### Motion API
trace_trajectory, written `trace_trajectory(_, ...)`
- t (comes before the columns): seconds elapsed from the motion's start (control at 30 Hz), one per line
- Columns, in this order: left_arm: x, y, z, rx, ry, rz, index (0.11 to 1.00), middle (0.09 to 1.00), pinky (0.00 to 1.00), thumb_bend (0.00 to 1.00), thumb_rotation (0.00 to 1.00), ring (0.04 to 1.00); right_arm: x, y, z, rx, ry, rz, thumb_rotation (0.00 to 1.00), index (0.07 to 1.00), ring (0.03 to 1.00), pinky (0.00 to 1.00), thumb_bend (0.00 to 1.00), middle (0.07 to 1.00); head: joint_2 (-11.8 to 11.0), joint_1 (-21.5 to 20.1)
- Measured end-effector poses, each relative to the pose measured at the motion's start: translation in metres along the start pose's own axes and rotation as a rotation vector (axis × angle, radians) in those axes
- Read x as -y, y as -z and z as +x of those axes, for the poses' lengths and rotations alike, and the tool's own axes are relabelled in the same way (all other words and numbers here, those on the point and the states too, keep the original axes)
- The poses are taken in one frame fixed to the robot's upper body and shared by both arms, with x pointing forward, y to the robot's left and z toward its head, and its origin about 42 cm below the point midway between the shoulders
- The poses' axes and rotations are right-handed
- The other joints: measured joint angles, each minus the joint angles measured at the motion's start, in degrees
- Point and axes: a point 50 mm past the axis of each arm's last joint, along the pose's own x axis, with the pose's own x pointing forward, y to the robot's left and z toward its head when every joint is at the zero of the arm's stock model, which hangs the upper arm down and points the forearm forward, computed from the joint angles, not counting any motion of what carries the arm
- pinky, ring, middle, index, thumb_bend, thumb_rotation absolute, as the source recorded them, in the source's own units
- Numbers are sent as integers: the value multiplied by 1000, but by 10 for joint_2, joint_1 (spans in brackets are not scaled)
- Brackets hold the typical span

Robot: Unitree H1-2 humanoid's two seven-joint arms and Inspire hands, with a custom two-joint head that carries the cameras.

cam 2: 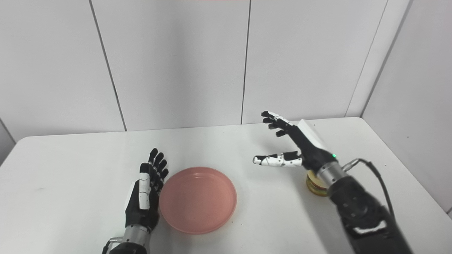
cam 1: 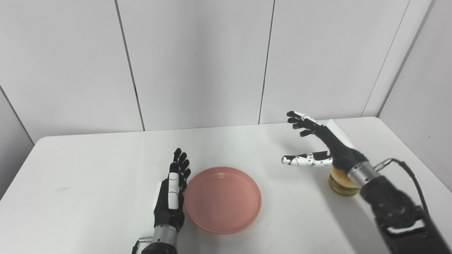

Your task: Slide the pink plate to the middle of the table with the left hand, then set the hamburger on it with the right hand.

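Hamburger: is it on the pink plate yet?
No. The hamburger sits on the table right of the empty pink plate, partly hidden behind the right hand's wrist.

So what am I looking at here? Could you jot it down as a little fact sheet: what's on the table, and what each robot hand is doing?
Surface: white table with rounded corners, white panelled wall behind.
Plate: round shallow pink plastic plate, near the table's middle, nothing on it.
Food: small toy hamburger, right of the plate, standing on the table, partly hidden behind the right wrist.
Left robot hand: open, fingers straight, against the plate's left edge.
Right robot hand: open, fingers spread, raised above the hamburger, holding nothing.
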Motion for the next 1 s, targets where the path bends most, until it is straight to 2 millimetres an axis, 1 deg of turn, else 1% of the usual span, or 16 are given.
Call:
trace_trajectory(0.03, 0, 0, 0, 0, 2, 1, 1000, 1000, 1000, 773, 1000, 1000, 8, 1, 0, -9, -7, -32, 289, 858, 898, 831, 871, 900, 0, 3)
trace_trajectory(0.1, 0, 0, 0, 0, 3, 1, 1000, 1000, 1000, 769, 1000, 1000, 23, 3, -1, -38, -15, -101, 277, 849, 875, 810, 884, 877, 0, 3)
trace_trajectory(0.2, 1, 0, 0, 0, 5, 9, 1000, 1000, 1000, 770, 1000, 1000, 32, 6, -4, -61, -14, -171, 254, 840, 847, 788, 888, 850, 3, 0)
trace_trajectory(0.37, 1, -1, 0, 1, 7, 15, 1000, 1000, 1000, 765, 1000, 1000, 36, 12, -9, -104, -52, -260, 247, 855, 860, 781, 907, 869, 4, -11)
trace_trajectory(0.4, 1, -1, 0, 0, 8, 16, 1000, 1000, 1000, 764, 1000, 1000, 37, 16, -9, -122, -72, -286, 247, 856, 860, 780, 907, 869, 4, -11)
trace_trajectory(0.47, 1, -1, 0, 0, 11, 15, 1000, 1000, 1000, 757, 1000, 1000, 40, 24, -10, -157, -92, -317, 260, 853, 866, 768, 945, 866, 2, -14)
trace_trajectory(0.5, 1, -1, 0, 0, 14, 16, 1000, 1000, 1000, 762, 1000, 1000, 42, 29, -10, -178, -105, -327, 286, 854, 867, 770, 976, 869, 3, -18)
trace_trajectory(0.53, 1, -1, 0, -1, 15, 17, 1000, 1000, 1000, 763, 1000, 1000, 43, 34, -11, -195, -119, -329, 287, 855, 867, 771, 989, 870, 3, -18)
trace_trajectory(0.6, 0, -1, 0, -1, 15, 18, 1000, 1000, 1000, 760, 1000, 1000, 45, 42, -11, -225, -142, -332, 320, 864, 864, 760, 1000, 880, 3, -23)
trace_trajectory(0.7, 0, -1, 0, 0, 14, 17, 1000, 1000, 1000, 760, 1000, 1000, 45, 44, -12, -238, -183, -348, 307, 872, 886, 773, 1000, 891, 6, -25)
trace_trajectory(0.77, 0, -1, 0, 0, 14, 15, 1000, 1000, 1000, 762, 1000, 1000, 44, 45, -12, -243, -208, -360, 279, 881, 920, 801, 1000, 915, 8, -26)
trace_trajectory(0.83, 0, -1, 0, 0, 15, 9, 1000, 1000, 1000, 769, 1000, 1000, 43, 46, -13, -250, -230, -371, 282, 888, 929, 802, 998, 926, 10, -28)
trace_trajectory(0.9, 0, -1, 0, 1, 16, 4, 1000, 1000, 1000, 765, 1000, 1000, 43, 47, -13, -260, -243, -380, 331, 898, 936, 809, 1000, 933, 10, -30)
trace_trajectory(0.93, 0, -1, 0, 1, 17, 4, 1000, 1000, 1000, 765, 1000, 1000, 43, 49, -14, -267, -252, -384, 373, 904, 941, 816, 1000, 938, 11, -31)
trace_trajectory(0.97, 0, -1, -1, 2, 18, 5, 1000, 1000, 1000, 765, 1000, 1000, 43, 52, -16, -280, -265, -384, 377, 905, 942, 816, 1000, 938, 11, -31)
trace_trajectory(1.0, -1, -1, -1, 2, 18, 6, 1000, 1000, 1000, 766, 1000, 1000, 42, 56, -17, -293, -276, -381, 418, 905, 949, 826, 1000, 947, 11, -31)
